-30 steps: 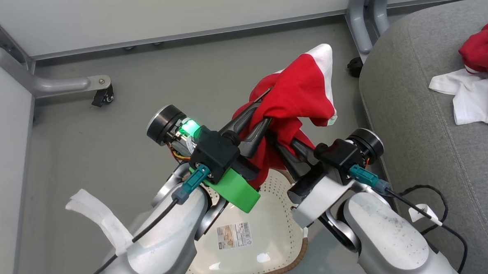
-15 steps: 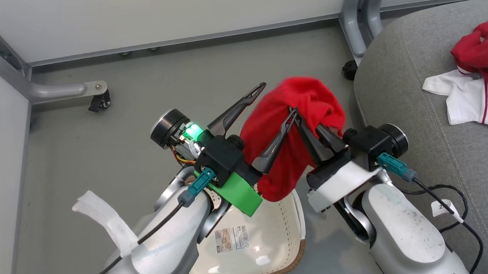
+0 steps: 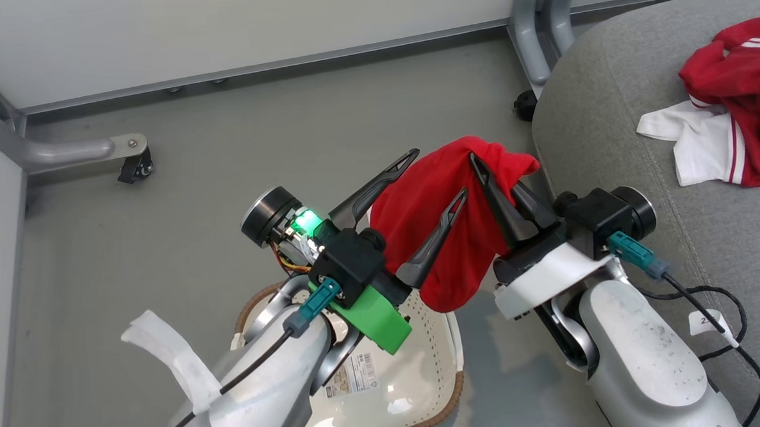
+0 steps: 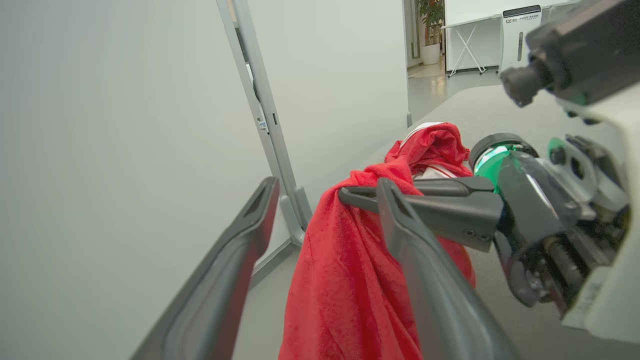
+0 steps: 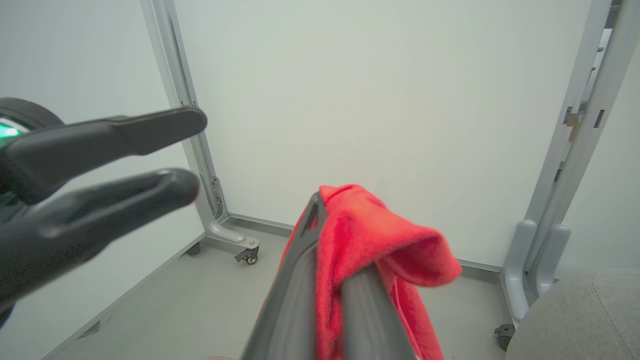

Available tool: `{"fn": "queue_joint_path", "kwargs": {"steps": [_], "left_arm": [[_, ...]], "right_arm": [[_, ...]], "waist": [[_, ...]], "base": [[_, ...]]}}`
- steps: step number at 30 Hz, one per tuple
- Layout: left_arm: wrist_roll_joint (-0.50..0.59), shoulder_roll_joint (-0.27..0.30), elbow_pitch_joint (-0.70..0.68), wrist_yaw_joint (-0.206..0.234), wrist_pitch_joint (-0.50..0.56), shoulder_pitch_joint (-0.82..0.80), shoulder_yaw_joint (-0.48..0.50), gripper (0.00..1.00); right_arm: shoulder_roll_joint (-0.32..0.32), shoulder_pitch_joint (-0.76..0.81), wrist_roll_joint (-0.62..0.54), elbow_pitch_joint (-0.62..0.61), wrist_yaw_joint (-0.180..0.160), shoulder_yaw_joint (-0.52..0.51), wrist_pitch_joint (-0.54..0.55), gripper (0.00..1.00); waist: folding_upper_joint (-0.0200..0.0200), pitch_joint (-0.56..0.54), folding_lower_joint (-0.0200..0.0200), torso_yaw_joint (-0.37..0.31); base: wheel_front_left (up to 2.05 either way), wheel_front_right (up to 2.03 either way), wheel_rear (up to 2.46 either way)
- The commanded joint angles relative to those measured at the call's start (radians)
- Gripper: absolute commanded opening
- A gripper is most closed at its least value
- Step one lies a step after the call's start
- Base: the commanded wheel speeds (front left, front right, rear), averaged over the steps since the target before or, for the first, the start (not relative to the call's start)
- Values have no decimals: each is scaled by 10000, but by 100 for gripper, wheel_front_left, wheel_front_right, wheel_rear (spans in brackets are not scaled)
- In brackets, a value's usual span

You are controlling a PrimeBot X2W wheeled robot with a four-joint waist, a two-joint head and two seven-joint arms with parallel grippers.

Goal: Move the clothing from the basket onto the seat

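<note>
A bright red garment [image 3: 445,236] hangs from my right gripper [image 3: 490,170], which is shut on its top fold, just left of the seat's rounded corner. My left gripper [image 3: 436,176] stands open beside it, one finger on each side of the hanging cloth without pinching it. The left wrist view shows the garment [image 4: 345,280] draped over the right gripper's fingers [image 4: 425,200]. The cream basket [image 3: 425,365] lies on the floor below both arms, its sticker showing. On the grey seat [image 3: 641,163] lies another red garment with white parts [image 3: 728,115].
Grey frame legs with castors stand at the back left [image 3: 128,170] and by the seat's corner [image 3: 529,101]. White wall panels close the back and the left. A black cable [image 3: 711,302] runs over the seat's edge near my right forearm.
My left gripper let go of the red garment and opened. My right gripper carried the garment right, toward the seat. The camera turned right, so the scene slid left.
</note>
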Motion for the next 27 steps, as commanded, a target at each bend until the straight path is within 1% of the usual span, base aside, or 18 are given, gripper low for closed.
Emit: {"fn": "queue_joint_path", "kwargs": {"steps": [1, 8, 20, 27], "left_arm": [[111, 63, -22, -33, -6, 153, 16, 100], [132, 178, 2, -47, -4, 240, -126, 100], [141, 501, 50, -54, -6, 158, -357, 100], [114, 686, 14, -41, 45, 70, -492, 100]], "right_arm": [[-31, 120, -42, -91, -14, -139, -1, 0], [-32, 305, -236, -385, -14, -758, 0, 0], [-26, 553, -444, -1098, -14, -1740, 0, 0], [-26, 792, -450, -1399, -13, -2184, 0, 0]], "waist": [[90, 53, 0, -244], [90, 209, 0, -894], [90, 695, 0, -2315], [90, 962, 0, -3023]], "base": [[0, 0, 0], [0, 0, 0], [0, 0, 0], [0, 0, 0]]}}
